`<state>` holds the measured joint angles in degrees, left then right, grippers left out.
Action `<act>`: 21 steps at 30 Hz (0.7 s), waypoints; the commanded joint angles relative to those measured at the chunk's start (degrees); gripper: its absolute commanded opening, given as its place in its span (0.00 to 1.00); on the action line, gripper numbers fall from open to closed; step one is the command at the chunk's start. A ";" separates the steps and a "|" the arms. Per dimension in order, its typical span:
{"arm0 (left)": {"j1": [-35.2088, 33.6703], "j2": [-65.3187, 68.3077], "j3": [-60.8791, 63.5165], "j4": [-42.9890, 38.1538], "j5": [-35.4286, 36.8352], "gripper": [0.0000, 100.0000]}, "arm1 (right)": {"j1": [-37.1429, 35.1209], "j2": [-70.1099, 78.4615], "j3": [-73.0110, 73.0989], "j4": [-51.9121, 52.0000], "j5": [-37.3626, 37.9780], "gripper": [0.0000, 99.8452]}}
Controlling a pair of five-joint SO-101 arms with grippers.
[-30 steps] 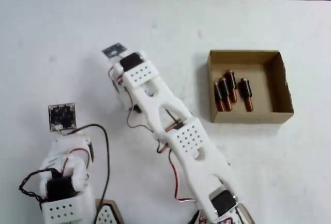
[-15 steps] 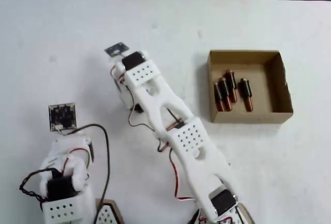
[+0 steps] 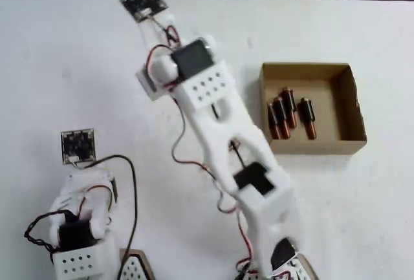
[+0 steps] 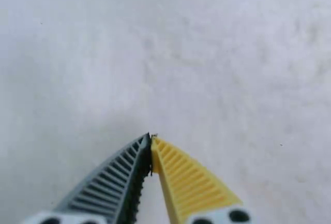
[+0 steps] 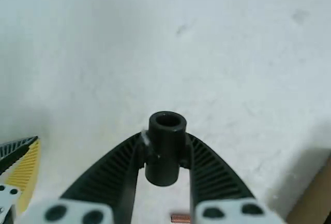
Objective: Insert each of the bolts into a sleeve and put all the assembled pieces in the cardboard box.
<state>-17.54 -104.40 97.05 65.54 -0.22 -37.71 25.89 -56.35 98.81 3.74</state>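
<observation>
Table (image 3: 336,28), seen from above. The box (image 3: 307,68), right of centre, holds four pieces (image 3: 283,117) lying side by side, one slightly apart at right. Right arm (image 3: 226,121) runs diagonally from bottom edge toward upper left. Left arm (image 3: 77,215) sits folded at lower left.

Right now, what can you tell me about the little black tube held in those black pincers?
The sleeve is a short, matte black cylinder, plastic or dark metal by its look, with a round hole open at the end nearer the wrist camera. It sits crosswise to the ribbed black fingers of the right gripper, clamped between them at mid-length, over the white table.
</observation>
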 commanded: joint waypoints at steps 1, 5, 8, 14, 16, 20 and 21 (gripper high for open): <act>-0.40 -0.57 -0.09 -1.58 -0.35 0.02 | 0.66 -16.75 6.07 2.51 0.70 0.02; -0.40 -0.57 -0.09 -1.41 -0.35 0.02 | 1.63 -29.32 13.89 2.33 0.70 0.02; -0.31 -0.57 -0.09 -1.41 -0.35 0.02 | 3.47 -38.37 18.02 2.24 0.70 0.02; -0.22 -0.57 -0.09 -1.41 -0.35 0.03 | 9.27 -53.67 25.58 2.15 0.79 0.02; -0.22 -0.57 -0.09 -1.41 -0.35 0.03 | 12.00 -57.89 28.40 2.15 0.79 0.02; -0.22 -0.57 -0.09 -1.41 -0.35 0.03 | 16.57 -65.54 34.73 2.15 8.00 0.02; -0.22 -0.57 -0.09 -1.41 -0.35 0.03 | 17.19 -67.38 36.66 2.15 10.64 0.02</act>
<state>-17.54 -104.40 97.05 65.54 -0.22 -23.91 -34.15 -24.35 98.81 5.85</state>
